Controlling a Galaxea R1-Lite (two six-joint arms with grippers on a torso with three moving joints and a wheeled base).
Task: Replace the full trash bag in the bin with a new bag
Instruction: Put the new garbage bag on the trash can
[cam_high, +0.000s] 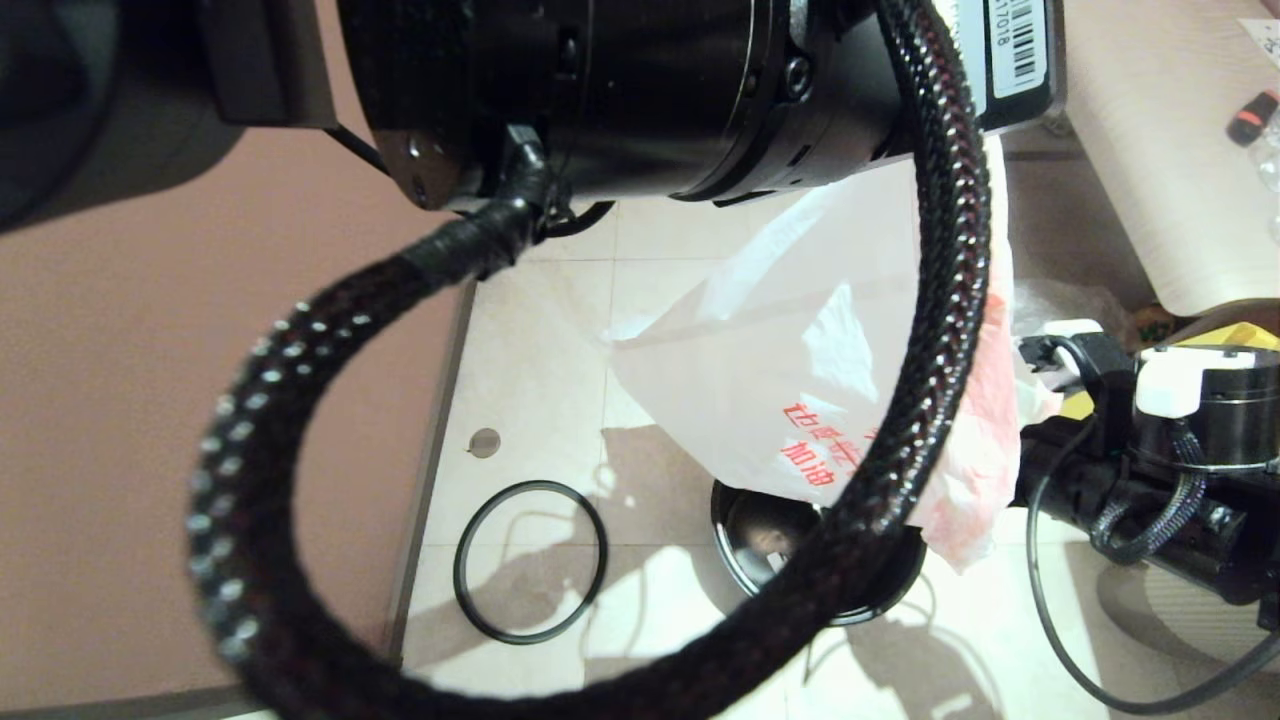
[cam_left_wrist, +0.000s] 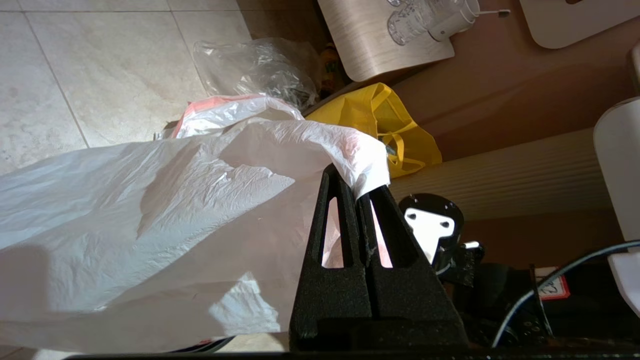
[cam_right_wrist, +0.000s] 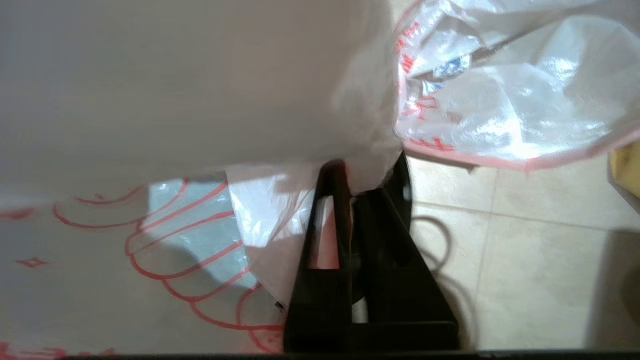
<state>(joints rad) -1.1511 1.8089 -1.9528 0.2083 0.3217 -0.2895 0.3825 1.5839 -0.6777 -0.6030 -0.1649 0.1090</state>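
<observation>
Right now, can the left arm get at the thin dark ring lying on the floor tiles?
Probably not yet: the left gripper is shut on the translucent white pink-rimmed new bag, held above the round dark bin. Bare floor surrounds the ring.

a thin black ring (cam_high: 530, 562) lay flat on the pale tiled floor (cam_high: 540, 340), just beside a small round grey spot (cam_high: 484, 442) near the floor's edge. a yellow bag (cam_left_wrist: 385, 125) slumped against the brown wall (cam_left_wrist: 510, 95), with a crumpled colourless clear bag (cam_left_wrist: 260, 67) next to it. a light wood-grain board (cam_left_wrist: 380, 45) stood above them, carrying a clear ribbed plastic bottle (cam_left_wrist: 430, 17). in the head view a red-and-black marker (cam_high: 1252, 117) rested on a pale wooden surface (cam_high: 1160, 150).
</observation>
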